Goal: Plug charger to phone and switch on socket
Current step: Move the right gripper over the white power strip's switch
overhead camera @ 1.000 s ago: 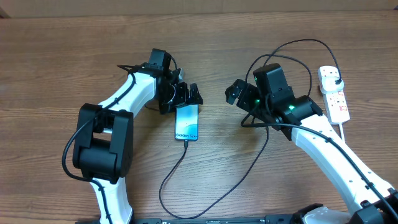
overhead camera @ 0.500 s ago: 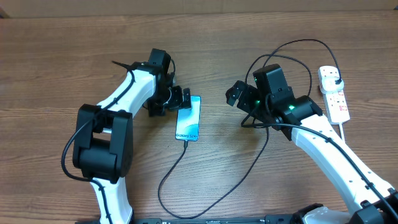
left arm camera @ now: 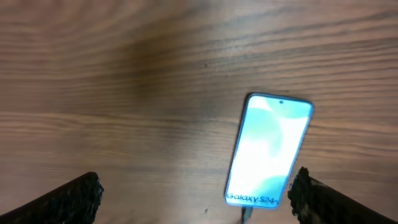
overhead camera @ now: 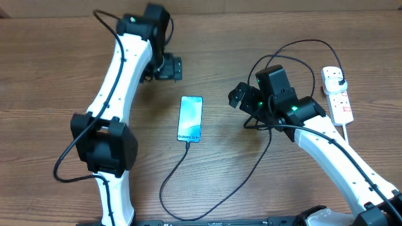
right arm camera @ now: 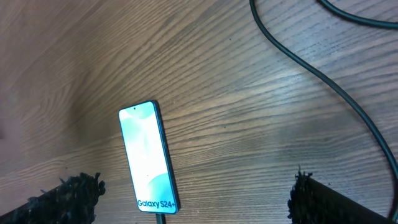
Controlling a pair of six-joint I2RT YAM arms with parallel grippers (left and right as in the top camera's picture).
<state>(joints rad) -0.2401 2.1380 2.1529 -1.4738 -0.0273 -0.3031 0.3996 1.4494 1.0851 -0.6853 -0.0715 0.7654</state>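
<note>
The phone (overhead camera: 190,118) lies flat on the wooden table with its blue-teal screen lit; it also shows in the left wrist view (left arm camera: 269,150) and the right wrist view (right arm camera: 148,158). The black charger cable (overhead camera: 207,207) runs from the phone's near end in a loop to a black plug in the white socket strip (overhead camera: 337,95) at the right. My left gripper (overhead camera: 168,68) is open and empty, up and left of the phone. My right gripper (overhead camera: 242,100) is open and empty, right of the phone.
The socket's white cord (overhead camera: 358,141) trails toward the front right. Loops of black cable (overhead camera: 295,53) lie behind the right arm. The table's far edge meets a beige wall (overhead camera: 251,5).
My left gripper has drawn back from the phone, up and to the left. The phone now lies slightly more tilted on the table. The right arm has not moved.
</note>
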